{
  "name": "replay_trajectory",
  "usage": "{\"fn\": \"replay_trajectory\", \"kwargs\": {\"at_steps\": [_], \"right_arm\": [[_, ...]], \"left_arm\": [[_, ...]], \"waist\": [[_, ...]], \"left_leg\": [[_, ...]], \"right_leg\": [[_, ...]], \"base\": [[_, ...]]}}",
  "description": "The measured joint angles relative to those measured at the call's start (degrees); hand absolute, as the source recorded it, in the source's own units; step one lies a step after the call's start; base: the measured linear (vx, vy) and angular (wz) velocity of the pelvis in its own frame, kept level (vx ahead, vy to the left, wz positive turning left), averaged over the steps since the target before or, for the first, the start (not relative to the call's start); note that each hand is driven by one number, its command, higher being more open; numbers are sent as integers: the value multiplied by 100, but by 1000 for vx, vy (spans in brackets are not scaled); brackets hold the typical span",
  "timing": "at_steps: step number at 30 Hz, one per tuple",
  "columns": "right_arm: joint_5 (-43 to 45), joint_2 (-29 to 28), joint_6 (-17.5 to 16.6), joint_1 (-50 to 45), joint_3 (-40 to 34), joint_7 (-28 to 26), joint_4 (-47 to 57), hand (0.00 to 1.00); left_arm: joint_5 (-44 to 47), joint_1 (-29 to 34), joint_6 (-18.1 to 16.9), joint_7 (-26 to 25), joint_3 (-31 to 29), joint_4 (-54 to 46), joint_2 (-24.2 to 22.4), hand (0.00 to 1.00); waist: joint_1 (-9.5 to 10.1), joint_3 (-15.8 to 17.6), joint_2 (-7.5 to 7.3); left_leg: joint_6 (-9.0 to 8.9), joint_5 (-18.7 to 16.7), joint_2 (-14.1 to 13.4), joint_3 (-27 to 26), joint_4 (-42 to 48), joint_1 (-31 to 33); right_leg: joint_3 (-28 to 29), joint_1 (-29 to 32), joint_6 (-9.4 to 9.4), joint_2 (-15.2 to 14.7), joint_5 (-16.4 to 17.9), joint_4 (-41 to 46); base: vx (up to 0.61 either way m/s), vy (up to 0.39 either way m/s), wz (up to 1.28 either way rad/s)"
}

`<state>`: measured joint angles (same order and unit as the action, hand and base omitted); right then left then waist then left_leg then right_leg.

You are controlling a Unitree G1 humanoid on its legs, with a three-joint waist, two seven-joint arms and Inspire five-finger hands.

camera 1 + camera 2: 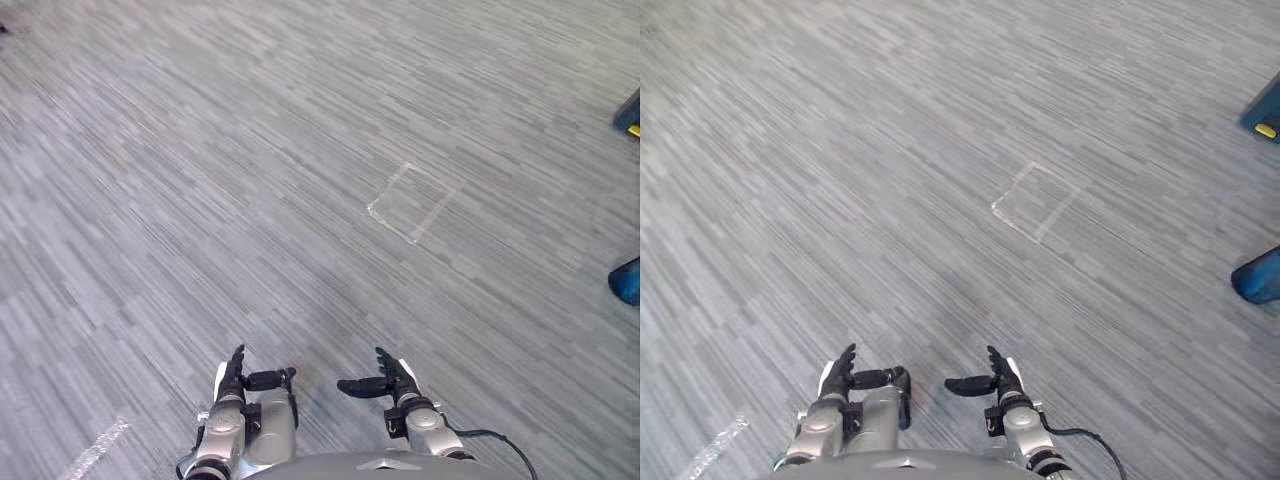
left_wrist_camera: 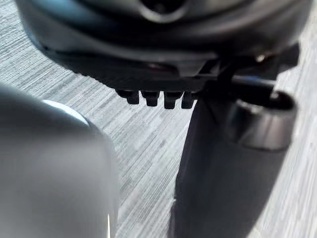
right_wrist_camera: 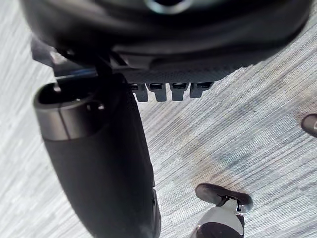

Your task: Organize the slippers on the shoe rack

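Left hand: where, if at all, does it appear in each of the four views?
Left eye view: left hand at the bottom, left of centre.
Right eye view: same, beside the right hand.
Left wrist view: left hand close up, thumb standing out.
Right wrist view: left hand not in view.
Shared landmark: grey striped carpet.

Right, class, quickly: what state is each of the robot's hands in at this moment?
Left hand: open, fingers straight, holding nothing.
Right hand: open, fingers straight, holding nothing.
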<state>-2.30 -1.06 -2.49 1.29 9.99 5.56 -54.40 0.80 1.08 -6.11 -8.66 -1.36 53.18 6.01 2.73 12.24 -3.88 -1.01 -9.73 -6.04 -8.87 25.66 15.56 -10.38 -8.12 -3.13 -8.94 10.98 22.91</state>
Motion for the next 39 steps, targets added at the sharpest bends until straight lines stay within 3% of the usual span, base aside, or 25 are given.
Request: {"fn": "replay_trajectory", "kwargs": {"at_steps": [1, 2, 4, 7, 9, 11, 12, 13, 15, 16, 17, 19, 20, 22, 24, 25, 28, 29, 31, 33, 35, 36, 37, 38, 39], "right_arm": [[-8, -19, 5, 27, 1, -4, -44, 100], [-25, -29, 5, 22, 1, -5, -45, 100], [-46, -57, -5, 19, 26, -51, -43, 100], [-57, -36, -43, 63, 28, -70, -7, 100], [-110, -29, -106, 187, 31, -82, 133, 100], [-110, -19, -123, 208, 48, -112, 172, 100], [-118, 58, -130, 147, 105, -129, 153, 100], [-126, 90, -95, 253, 116, -128, 59, 100], [-217, 135, -11, 363, -9, -119, -24, 100], [-219, 149, -29, 331, -31, -121, -1, 100], [-223, 180, -18, 238, -54, -119, 71, 100], [-217, 195, 2, 112, -21, -124, 156, 100], [-178, 176, 15, 49, 10, -123, 248, 100], [-19, 7, 92, -36, 10, -120, 264, 100], [18, -62, 108, -23, 11, -118, 219, 100], [18, -58, 108, -1, 5, -114, 216, 100], [17, -47, 103, 17, -185, -50, 225, 100], [16, 75, 113, -33, -205, -17, 135, 100], [16, -8, 130, -30, -179, -13, 60, 100], [8, -19, 126, 14, -179, -28, -17, 100], [7, -19, 125, 50, -178, -35, -46, 100], [4, -23, 127, 88, -146, -55, -64, 100], [4, -26, 126, 88, -133, -61, -64, 100], [4, -30, 125, 86, -120, -73, -64, 100], [2, -31, 125, 91, -27, -125, -66, 100]], "left_arm": [[-3, 20, 3, -5, 34, 25, 39, 100], [-6, 26, 16, -12, 71, 112, 58, 100], [-9, 56, 53, -52, 200, 275, 104, 100], [-11, 72, 54, -78, 275, 307, 90, 100], [-20, 76, 70, -73, 273, 392, 91, 100], [-29, 106, 99, -31, 270, 454, 60, 100], [-41, 164, 120, 1, 250, 491, 8, 100], [-46, 136, 120, 3, 244, 514, -76, 100], [-134, 40, 115, 52, 264, 548, -208, 100], [-161, 42, 109, 62, 273, 547, -225, 100], [-171, 46, 86, 80, 254, 549, -283, 100], [-196, 39, 64, 96, -7, 493, -376, 100], [-196, 62, 60, 77, -166, 401, -416, 100], [-188, 84, 63, 67, -303, 188, -307, 100], [-185, 100, 45, 41, -415, 53, -231, 100], [-183, 91, 33, 30, -432, 28, -224, 100], [-143, 55, 32, 23, -437, -22, -189, 100], [-89, 78, 26, -5, -454, 0, -265, 100], [-76, 28, 29, -65, -448, 56, -159, 100], [-9, 10, 46, -46, -460, 153, -108, 100], [-4, 31, 62, -49, -453, 233, -142, 100], [-2, 79, 94, -53, -442, 242, -136, 100], [-1, 105, 113, -56, -411, 250, -139, 100], [-7, 120, 118, -60, -339, 297, -110, 100], [-14, 168, 119, -73, -213, 354, -44, 100]], "waist": [[-4, 7, -54], [-34, 24, -31], [-141, 62, 42], [-275, 97, 193], [-344, 125, 235], [-371, 102, 162], [-465, 92, 188], [-402, 81, 395], [-398, 87, 421], [-419, 69, 431], [-481, 35, 470], [-446, 19, 561], [-423, 9, 609], [-300, 49, 502], [-194, 54, 350], [-158, 59, 331], [-133, 113, 257], [-27, 100, 328], [-56, 36, 107], [-75, 0, 126], [-70, -47, 159], [-39, -33, 167], [-51, -18, 192], [-75, 12, 245], [-136, 34, 311]], "left_leg": [[33, -156, 46, -96, -64, -277], [72, -318, 74, -191, -149, -612], [111, -490, 67, -296, -515, -1404], [94, -479, -113, -400, -1216, -2223], [92, -479, -257, -513, -1465, -2596], [34, -511, -244, -556, -1673, -3013], [-206, -622, -293, -492, -1689, -3266], [-227, -574, -465, -456, -1686, -3303], [-359, 8, -352, -156, -1470, -3356], [-406, 91, -347, -69, -1343, -3348], [-661, 332, -405, 191, -732, -3233], [-1023, 1221, -606, 502, 1131, -2498], [-1246, 1131, -869, 471, 2484, -1890], [-954, 331, -1202, 6, 3752, -1005], [-561, -345, -1120, -422, 2971, -551], [-498, -471, -1040, -458, 2466, -393], [-370, -190, -504, -58, 146, 14], [-330, 841, -257, 366, -588, -127], [-275, 691, -61, 254, -593, -203], [-96, 74, -70, 218, 183, -113], [-6, -232, -102, 3, 203, -370], [62, -333, -83, -337, -79, -851], [92, -375, -80, -474, -212, -1095], [129, -419, -81, -630, -373, -1411], [142, -455, -83, -824, -667, -1925]], "right_leg": [[20, 323, -169, -222, -181, 930], [24, 641, -173, -429, -434, 1835], [-141, 1147, 26, -485, -38, 2980], [-655, 1874, 369, -99, 394, 2740], [-1011, 2474, 412, 210, 380, 1544], [-1132, 2639, 365, 510, -516, -630], [-1089, 2427, 920, 652, -1787, -1102], [-1069, 2395, 870, 822, -1702, -999], [-902, 2567, 853, 618, -879, -57], [-909, 2542, 864, 591, -774, 51], [-1005, 2273, 811, 595, -474, 113], [-962, 1681, 784, 786, -304, -323], [-899, 1362, 831, 949, -269, -625], [-662, 634, 883, 1112, -197, -1119], [-359, 146, 793, 1028, -245, -1410], [-279, 44, 777, 977, -242, -1479], [-45, -379, 374, 674, -60, -1723], [257, -601, 119, 603, 132, -1764], [382, -597, 158, 394, 82, -1800], [642, -478, 77, 313, 32, -1235], [819, -143, 66, 202, 37, -340], [785, 365, -321, -31, -206, 884], [690, 554, -472, -158, -412, 1392], [450, 760, -417, -350, -410, 2024], [-86, 1089, 23, -574, -132, 2736]], "base": [[492, 191, -51], [406, 128, -36], [525, 124, -27], [563, 48, -12], [609, -57, -8], [594, -130, 21], [641, -154, 20], [762, -181, -7], [766, -221, -19], [639, -228, 24], [398, -149, 16], [415, -89, -11], [447, -52, -35], [436, -42, -52], [426, 28, -73], [506, 128, -84], [428, 236, -60], [472, 322, -56], [476, 281, -25], [475, 289, -21], [361, 206, -67], [393, 214, -92], [511, 278, -91], [405, 197, -80], [395, 163, -78]]}}
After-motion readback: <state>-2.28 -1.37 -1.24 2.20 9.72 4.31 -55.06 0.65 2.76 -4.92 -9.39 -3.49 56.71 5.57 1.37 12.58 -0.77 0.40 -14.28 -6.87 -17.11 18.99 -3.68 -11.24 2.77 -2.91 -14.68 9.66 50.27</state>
